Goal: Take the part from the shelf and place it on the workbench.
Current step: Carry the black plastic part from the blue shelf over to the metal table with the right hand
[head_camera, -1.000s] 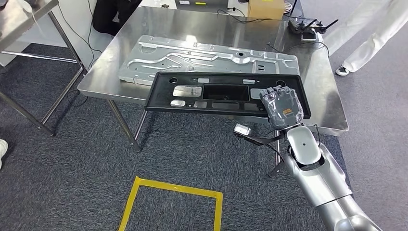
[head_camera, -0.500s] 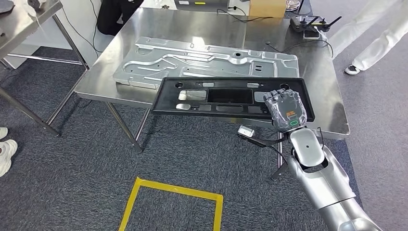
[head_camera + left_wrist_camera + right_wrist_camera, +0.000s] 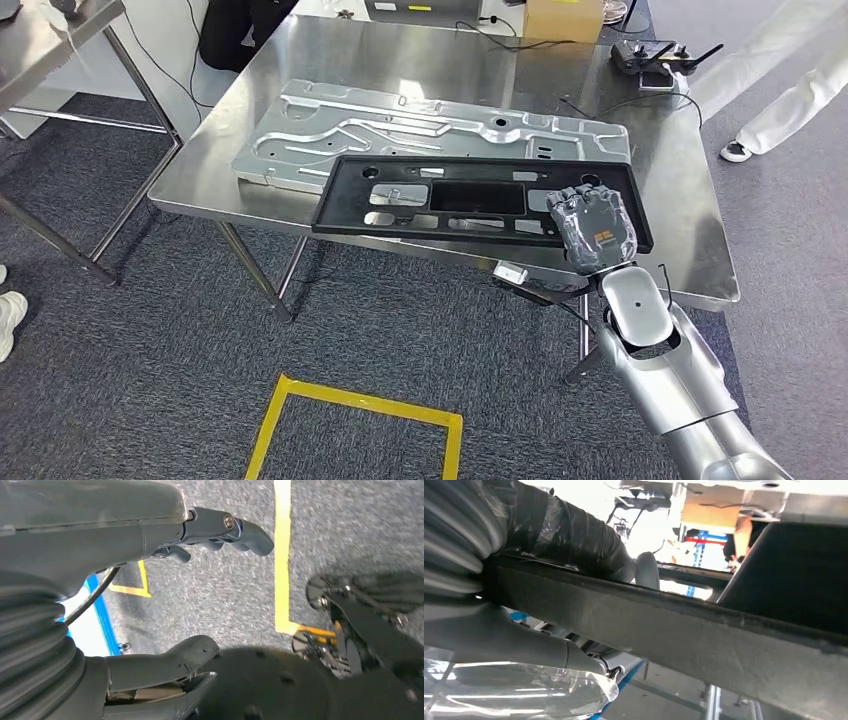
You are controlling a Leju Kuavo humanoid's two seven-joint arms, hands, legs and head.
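Note:
The part is a long black plastic frame with several cut-outs, held level over the front edge of the steel workbench. My right hand grips its right end, fingers curled over the top. In the right wrist view the frame's black edge runs across the picture with my thumb under it and fingers above. My left hand hangs over the carpet with its fingers apart and nothing in it.
A large pressed sheet-metal panel lies on the workbench behind the frame. A cardboard box and a remote controller sit at the back. A person's legs stand at the right. Yellow floor tape marks the carpet.
The whole view has shifted slightly as I close on the workbench. The black frame, still in my right hand, now reaches a little further over the table's front edge.

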